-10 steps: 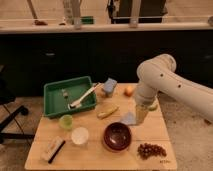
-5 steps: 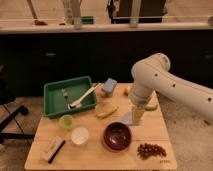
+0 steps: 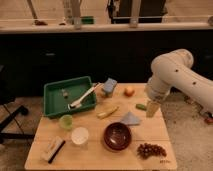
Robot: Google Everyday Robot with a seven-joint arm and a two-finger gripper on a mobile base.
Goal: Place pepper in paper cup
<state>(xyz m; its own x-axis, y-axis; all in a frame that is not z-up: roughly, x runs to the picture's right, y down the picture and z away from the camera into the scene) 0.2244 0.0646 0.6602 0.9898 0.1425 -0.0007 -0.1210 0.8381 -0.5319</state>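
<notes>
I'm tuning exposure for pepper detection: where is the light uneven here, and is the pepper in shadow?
Camera view: the wooden table is warmly lit, the cabinets behind are very dark, the countertop above is bright; the green pepper shows no clear shadow, with the pincer just right of it.

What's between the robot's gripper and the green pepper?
Nothing shows between them in the camera view: the gripper hangs right beside the pepper, over the table.
</notes>
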